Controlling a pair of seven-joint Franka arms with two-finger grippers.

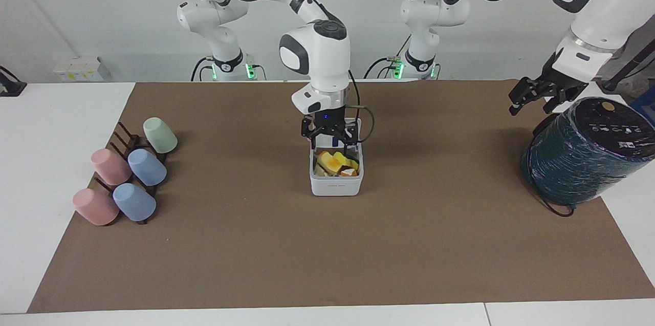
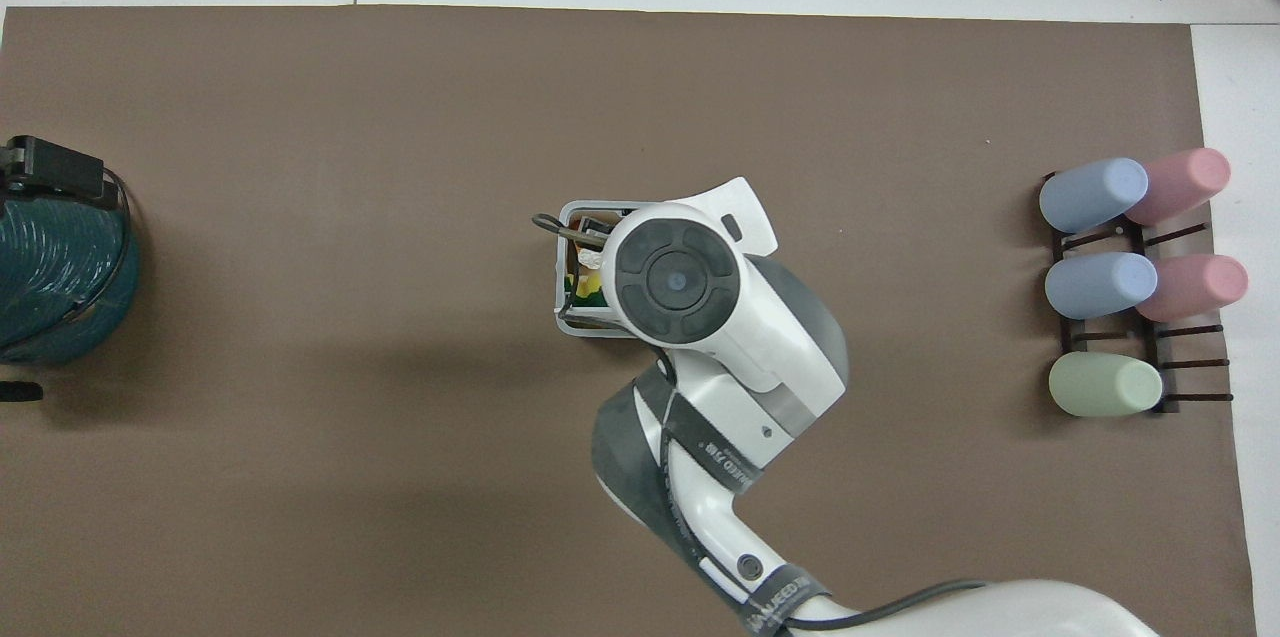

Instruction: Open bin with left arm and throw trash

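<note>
The white bin (image 1: 335, 187) stands mid-table with its lid (image 1: 355, 124) open on the side nearer the robots. In it lie the pale yellow wedge (image 1: 327, 161), the orange lump (image 1: 350, 173) and the green-and-yellow sponge bit (image 1: 353, 163). My right gripper (image 1: 330, 137) hangs open and empty just above the bin. In the overhead view the right arm covers most of the bin (image 2: 564, 315). My left gripper (image 1: 532, 96) is open and empty, raised over the table's edge beside the teal cylinder, and shows at the overhead view's edge (image 2: 50, 172).
A big dark teal wrapped cylinder (image 1: 583, 154) lies at the left arm's end of the table. A dark rack (image 1: 125, 136) with several pastel cups (image 1: 146, 167) stands at the right arm's end. A brown mat (image 1: 327, 254) covers the table.
</note>
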